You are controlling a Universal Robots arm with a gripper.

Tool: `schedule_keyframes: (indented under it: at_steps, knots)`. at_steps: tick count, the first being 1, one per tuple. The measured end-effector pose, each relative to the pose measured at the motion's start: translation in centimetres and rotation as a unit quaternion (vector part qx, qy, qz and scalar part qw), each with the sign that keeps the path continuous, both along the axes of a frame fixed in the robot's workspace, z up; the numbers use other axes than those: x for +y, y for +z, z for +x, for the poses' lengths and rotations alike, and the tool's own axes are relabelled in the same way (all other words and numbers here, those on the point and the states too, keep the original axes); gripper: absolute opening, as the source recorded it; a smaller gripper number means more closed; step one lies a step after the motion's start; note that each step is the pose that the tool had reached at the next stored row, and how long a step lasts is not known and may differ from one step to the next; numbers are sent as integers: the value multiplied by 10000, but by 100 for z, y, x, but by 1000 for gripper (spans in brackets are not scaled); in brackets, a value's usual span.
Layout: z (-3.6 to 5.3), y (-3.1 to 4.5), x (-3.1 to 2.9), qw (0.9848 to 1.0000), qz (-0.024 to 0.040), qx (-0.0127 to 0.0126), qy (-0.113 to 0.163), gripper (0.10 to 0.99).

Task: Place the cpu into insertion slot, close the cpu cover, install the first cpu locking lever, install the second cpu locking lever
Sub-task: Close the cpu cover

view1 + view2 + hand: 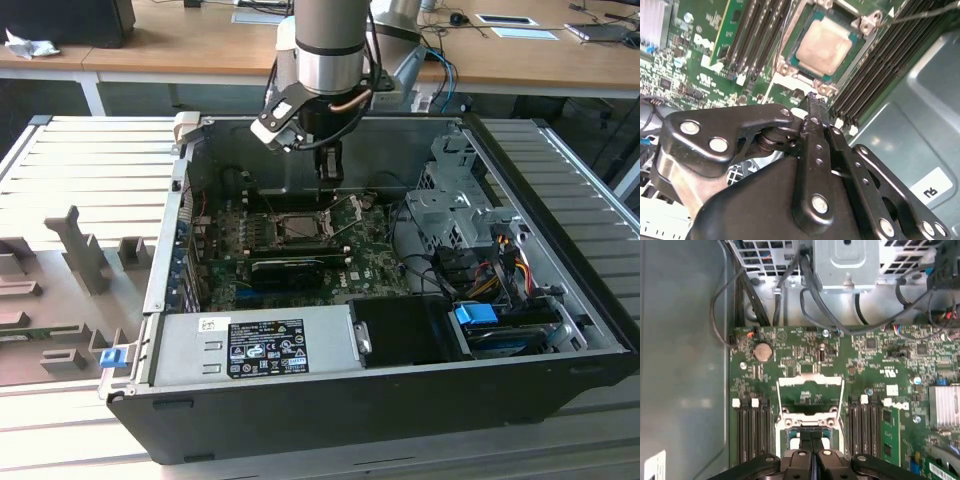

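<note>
cpu [822,42] seated; cpu cover [810,382] open; gripper [330,173] jaws together, empty, 1 o'clock of cpu in exterior view; best push cover rim squarely, slow, clear of chip

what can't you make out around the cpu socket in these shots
First wrist view: the gripper hides most of the socket.
Second wrist view: the picture's top edge cuts off the socket beyond the cpu.
Exterior view: the socket is too small for detail.
</note>
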State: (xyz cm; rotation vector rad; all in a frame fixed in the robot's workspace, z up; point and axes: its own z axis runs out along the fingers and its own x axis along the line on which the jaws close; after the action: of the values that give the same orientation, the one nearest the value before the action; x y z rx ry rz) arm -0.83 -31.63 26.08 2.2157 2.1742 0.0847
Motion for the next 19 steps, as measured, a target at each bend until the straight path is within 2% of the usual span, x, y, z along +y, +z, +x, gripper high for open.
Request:
schedule_keyframes:
  at_steps: [6, 19]
  knots:
    - [200, -3, 5, 10000, 0, 5, 1, 106]
    - [282, -5, 5, 10000, 0, 5, 1, 106]
